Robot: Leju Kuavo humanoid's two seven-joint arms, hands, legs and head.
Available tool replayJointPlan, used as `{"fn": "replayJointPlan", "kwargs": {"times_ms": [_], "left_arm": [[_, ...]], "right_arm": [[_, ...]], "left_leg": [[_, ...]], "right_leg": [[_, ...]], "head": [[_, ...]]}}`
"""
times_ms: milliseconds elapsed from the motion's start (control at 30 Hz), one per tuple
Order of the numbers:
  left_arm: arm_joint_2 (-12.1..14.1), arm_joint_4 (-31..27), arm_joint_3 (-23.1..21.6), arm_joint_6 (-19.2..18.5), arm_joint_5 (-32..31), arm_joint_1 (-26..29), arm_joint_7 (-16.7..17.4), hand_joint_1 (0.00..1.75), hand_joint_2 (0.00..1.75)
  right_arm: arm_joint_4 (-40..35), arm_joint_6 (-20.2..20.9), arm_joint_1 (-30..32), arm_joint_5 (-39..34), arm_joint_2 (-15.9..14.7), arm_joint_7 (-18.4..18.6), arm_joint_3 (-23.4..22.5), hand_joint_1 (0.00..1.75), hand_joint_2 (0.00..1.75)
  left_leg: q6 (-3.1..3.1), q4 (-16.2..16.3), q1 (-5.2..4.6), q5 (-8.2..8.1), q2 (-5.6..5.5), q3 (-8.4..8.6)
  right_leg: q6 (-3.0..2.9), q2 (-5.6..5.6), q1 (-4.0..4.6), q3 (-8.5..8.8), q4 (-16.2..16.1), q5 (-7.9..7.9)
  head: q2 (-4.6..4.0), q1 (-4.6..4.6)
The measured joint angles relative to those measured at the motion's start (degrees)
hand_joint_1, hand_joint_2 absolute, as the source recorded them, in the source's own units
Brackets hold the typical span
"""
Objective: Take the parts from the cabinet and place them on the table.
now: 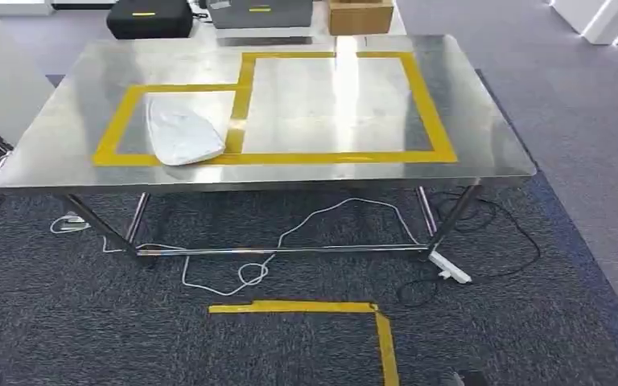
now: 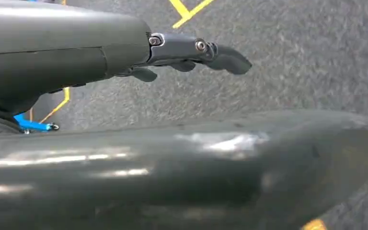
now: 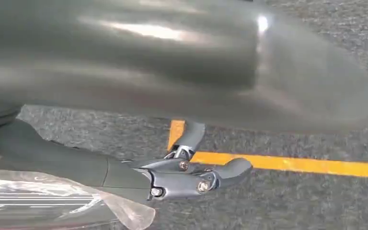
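White and flat, one bagged part lies on the steel table, inside the smaller of two squares marked in yellow tape, its near edge overlapping the tape line. In the right wrist view a second part in clear plastic wrap sits against the right hand, whose fingers stretch out alongside it; whether they actually grip the wrap I cannot tell. The left hand hangs over grey carpet with fingers extended and apart, holding nothing. Under the table white cables and a power strip lie on the carpet. Behind the table stand a black case and a cardboard box.
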Motion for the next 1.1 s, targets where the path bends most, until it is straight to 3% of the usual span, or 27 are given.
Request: {"fn": "replayJointPlan", "kwargs": {"times_ms": [33, 67, 100, 133, 167, 200, 233, 267, 300, 333, 367, 467, 500, 533, 567, 633, 667, 700, 733, 800, 833, 867, 900, 967, 1000, 1033, 1100], "left_arm": [[0.11, 0.0, -0.7, 0.09, 0.13, 0.06, 0.0, 0.0, 0.0], [0.44, 0.02, -1.2, 0.17, 0.28, 0.04, 0.04, 0.0, 0.0], [0.61, 0.02, -1.59, 0.31, 0.46, -0.01, 0.2, 0.0, 0.0], [0.68, 0.02, -1.97, 0.66, 0.94, -0.11, 0.24, 0.0, 0.0], [0.76, 0.02, -2.49, 1.4, 2.35, -0.31, 0.35, 0.0, 0.0], [0.94, 0.02, -3.52, 2.7, 4.62, -0.65, 0.65, 0.0, 0.0], [1.14, 0.02, -4.75, 3.85, 6.7, -1.04, 0.85, 0.0, 0.0], [1.61, 0.02, -6.43, 4.99, 8.79, -1.52, 1.01, 0.0, 0.0], [1.92, 0.02, -7.87, 5.97, 10.56, -1.83, 1.0, 0.0, 0.0], [2.03, 0.02, -9.23, 7.11, 12.44, -2.15, 0.87, 0.0, 0.0], [2.21, 0.0, -10.45, 8.24, 14.28, -2.43, 0.65, 0.0, 0.0], [2.8, 0.0, -14.19, 11.63, 17.6, -3.3, -0.96, 0.0, 0.0], [2.88, 0.0, -15.18, 11.95, 17.99, -3.44, -1.33, 0.0, 0.0], [2.99, 0.0, -16.08, 12.15, 18.1, -3.87, -1.42, 0.0, 0.0], [3.01, 0.0, -16.56, 12.19, 18.34, -4.06, -1.42, 0.0, 0.0], [3.01, 0.0, -17.33, 12.48, 18.88, -4.28, -1.98, 0.0, 0.0], [3.01, 0.07, -17.89, 12.88, 19.99, -4.54, -2.69, 0.0, 0.0], [3.01, 0.22, -18.5, 13.31, 20.91, -4.99, -2.89, 0.0, 0.0], [3.1, 0.28, -19.21, 13.71, 21.66, -5.45, -2.89, 0.0, 0.0], [3.45, 0.28, -20.65, 14.32, 22.86, -6.24, -2.89, 0.0, 0.0], [3.58, 0.28, -21.16, 14.43, 23.23, -6.55, -2.95, 0.0, 0.0], [3.71, 0.31, -21.5, 14.56, 23.3, -6.79, -3.32, 0.0, 0.0], [3.78, 0.33, -21.77, 14.62, 23.36, -6.96, -3.67, 0.0, 0.0], [3.93, 0.55, -22.36, 14.75, 23.87, -7.58, -4.33, 0.0, 0.0], [3.93, 0.74, -22.55, 14.78, 24.02, -7.56, -4.56, 0.0, 0.0], [4.0, 0.96, -22.77, 14.8, 24.17, -7.59, -5.27, 0.0, 0.0], [3.76, 1.79, -22.92, 14.82, 24.76, -7.52, -7.13, 0.0, 0.0]], "right_arm": [[-0.17, 0.0, 0.04, -0.06, -0.06, 0.0, -0.06, 0.0, 0.0], [-0.2, 0.0, 0.11, -0.09, -0.07, -0.02, -0.26, 0.0, 0.0], [-0.24, 0.0, 0.11, -0.09, -0.07, -0.07, -0.31, 0.0, 0.0], [-0.35, 0.0, 0.11, -0.42, -0.07, -0.2, -0.33, 0.0, 0.0], [-0.35, 0.0, 0.19, -1.16, -0.07, -0.53, -0.46, 0.0, 0.0], [-0.39, 0.0, 0.39, -2.2, -0.07, -1.07, -0.83, 0.0, 0.0], [-0.59, 0.0, 0.7, -2.84, -0.07, -1.4, -1.23, 0.0, 0.0], [-0.81, 0.0, 1.12, -3.17, -0.09, -1.59, -1.9, 0.0, 0.0], [-0.98, 0.0, 1.46, -3.32, -0.09, -1.62, -2.43, 0.0, 0.0], [-1.14, 0.0, 1.9, -3.48, -0.2, -1.62, -3.13, 0.0, 0.0], [-1.31, 0.0, 2.28, -3.5, -0.26, -1.62, -3.89, 0.0, 0.0], [-1.68, 0.0, 3.51, -3.52, -0.5, -1.51, -5.88, 0.0, 0.0], [-1.75, -0.02, 3.92, -3.52, -0.74, -1.51, -6.34, 0.0, 0.0], [-1.85, -0.02, 4.1, -3.54, -0.83, -1.49, -6.64, 0.0, 0.0], [-1.9, -0.02, 4.48, -3.56, -0.85, -1.4, -6.93, 0.0, 0.0], [-1.92, -0.02, 4.8, -3.56, -0.87, -1.42, -7.58, 0.0, 0.0], [-1.92, -0.02, 4.86, -3.54, -0.87, -1.44, -7.87, 0.0, 0.0], [-1.92, -0.02, 4.92, -3.54, -0.87, -1.49, -8.15, 0.0, 0.0], [-1.92, -0.02, 5.08, -3.54, -0.87, -1.55, -8.44, 0.0, 0.0], [-1.92, -0.02, 5.14, -3.54, -1.01, -1.57, -8.92, 0.0, 0.0], [-1.94, -0.02, 5.1, -3.54, -1.09, -1.42, -9.23, 0.0, 0.0], [-2.25, -0.02, 5.09, -3.54, -1.33, -0.94, -9.57, 0.0, 0.0], [-2.65, -0.02, 5.1, -3.5, -1.68, -0.81, -9.81, 0.0, 0.0], [-3.01, -0.02, 5.19, -3.52, -1.92, -0.5, -9.92, 0.0, 0.0], [-3.08, -0.02, 5.36, -3.54, -2.01, -0.39, -9.99, 0.0, 0.0], [-3.19, -0.02, 5.46, -3.56, -2.01, -0.35, -9.99, 0.0, 0.0], [-3.21, -0.02, 5.71, -3.58, -2.05, -0.28, -10.16, 0.0, 0.0]], "left_leg": [[-0.53, 1.27, 0.08, -2.5, -0.12, -0.38], [-0.9, 4.56, 0.3, -6.16, -0.12, -1.28], [-1.3, 9.1, 0.54, -9.71, -0.08, -2.33], [-1.62, 13.22, 0.77, -12.2, -0.08, -3.04], [-1.89, 16.24, 0.97, -13.08, -0.08, -3.19], [-2.08, 17.44, 1.19, -11.96, -0.07, -2.71], [-2.23, 16.36, 1.39, -9.61, -0.07, -1.27], [-2.33, 12.84, 1.56, -7.29, -0.07, 1.46], [-2.4, 8.06, 1.69, -6.07, -0.07, 4.74], [-2.45, 3.36, 1.83, -7.03, -0.15, 7.54], [-2.21, 0.67, 1.35, -7.95, -0.31, 9.03], [-0.95, 0.43, 1.03, -7.78, -0.36, 8.15], [0.02, -0.16, 1.28, -6.94, -0.09, 7.38], [0.75, -0.14, 1.3, -6.23, 0.18, 6.63], [1.4, -0.13, 1.25, -5.61, 0.2, 5.81], [1.51, -0.11, 1.05, -4.26, 0.3, 4.19], [1.54, -0.04, 0.9, -3.43, 0.35, 3.16], [1.55, 0.05, 0.76, -2.66, 0.39, 2.14], [1.52, 0.14, 0.63, -1.84, 0.39, 1.06], [1.33, 0.35, 0.48, -0.51, 0.36, -0.79], [1.15, 0.47, 0.42, 0.26, 0.33, -1.23], [0.87, 0.68, 0.0, 0.77, 0.28, -1.63], [0.65, 0.73, 0.0, 1.59, 0.33, -1.9], [0.05, 0.27, 0.26, 3.18, 0.38, -2.38], [-0.33, 0.22, 0.15, 3.84, 0.29, -2.46], [-0.7, 0.7, 0.45, 2.22, 0.04, -2.88], [-1.33, 6.36, 0.71, -6.1, 0.08, -3.85]], "right_leg": [[-0.5, -0.21, 0.14, -0.44, 0.05, 0.31], [-0.91, -0.34, 0.14, -1.23, 0.28, 0.69], [-0.91, -0.39, 0.14, -2.08, 0.57, 1.12], [-0.92, -0.51, 0.14, -2.91, 0.92, 1.51], [-0.88, -0.59, 0.14, -3.48, 1.33, 1.95], [-0.8, -0.71, 0.11, -4.25, 1.93, 2.37], [-0.64, -0.8, 0.07, -5.48, 2.63, 2.77], [-0.41, -0.84, -0.04, -6.58, 3.31, 3.04], [-0.15, -0.85, -0.13, -7.39, 3.96, 3.24], [0.12, -0.87, -0.15, -8.01, 4.51, 3.42], [0.51, -0.84, 0.06, -8.57, 5.02, 3.71], [1.64, -0.85, -0.13, -9.25, 4.78, 5.4], [2.12, -0.64, -0.15, -9.57, 4.84, 5.66], [2.36, -0.34, -0.39, -10.34, 5.89, 3.07], [2.52, -0.14, -0.38, -11.21, 8.37, -0.57], [2.77, -0.04, -0.36, -12.67, 16.27, -7.14], [2.8, -0.04, -0.37, -13.02, 20.24, -8.43], [2.74, -0.04, -0.36, -12.64, 22.13, -7.53], [2.57, -0.03, -0.34, -11.18, 21.89, -5.07], [2.08, -0.02, -0.23, -5.69, 16.09, -0.6], [1.67, 0.01, -0.18, -1.46, 10.49, -0.8], [1.43, -0.01, 0.1, 3.96, 3.35, -2.57], [1.1, 0.09, 0.02, 5.67, -0.93, -4.16], [0.78, 0.12, 0.36, 4.48, -0.23, -3.8], [0.3, 0.05, 0.3, 3.83, -0.28, -3.05], [-0.14, -0.44, 0.02, 3.24, -0.21, -2.35], [-0.99, -0.49, 0.12, 1.41, 0.18, -1.0]], "head": [[0.0, -0.22], [0.0, -0.2], [0.0, -0.29], [0.0, -0.22], [0.0, -0.26], [0.0, -0.22], [0.0, -0.24], [0.0, -0.2], [0.0, -0.22], [0.0, -0.29], [0.0, -0.24], [0.0, -0.11], [0.0, -0.22], [0.0, -0.17], [0.0, -0.02], [0.0, 0.07], [0.0, 0.09], [0.0, 0.06], [0.0, 0.09], [0.0, 0.09], [0.0, 0.04], [0.0, 0.13], [0.0, -0.02], [0.0, 0.15], [0.0, 0.04], [0.0, 0.13], [0.0, -0.15]]}}
